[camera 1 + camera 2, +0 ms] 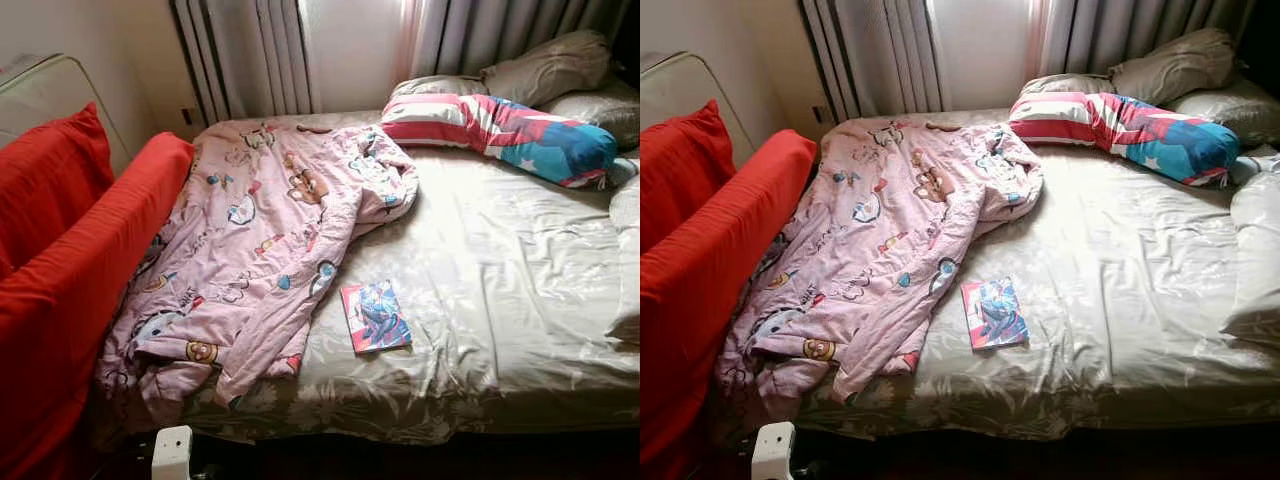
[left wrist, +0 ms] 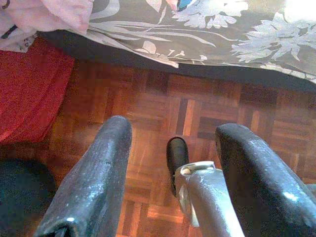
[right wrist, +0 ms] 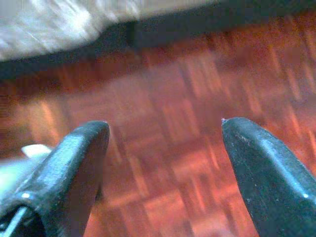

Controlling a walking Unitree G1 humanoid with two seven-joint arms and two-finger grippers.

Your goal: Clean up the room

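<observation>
A crumpled pink cartoon-print blanket (image 1: pixel 250 250) sprawls over the left half of the bed (image 1: pixel 500 290), its lower end hanging off the front edge. A small colourful book (image 1: pixel 375 316) lies flat on the beige sheet beside it. A red, white and blue long pillow (image 1: pixel 500 128) rests near the headboard with grey pillows (image 1: pixel 545 65) behind. My left gripper (image 2: pixel 173 131) hangs open above the parquet floor (image 2: pixel 197 108) by the bed's front edge. My right gripper (image 3: pixel 165 123) is open too, also over the floor, in a blurred view.
A red sofa (image 1: pixel 70 270) with a red cushion (image 1: pixel 45 170) stands tight against the bed's left side. Curtains (image 1: pixel 250 55) and a bright window are behind the bed. My left gripper hangs low at the bed's front left corner.
</observation>
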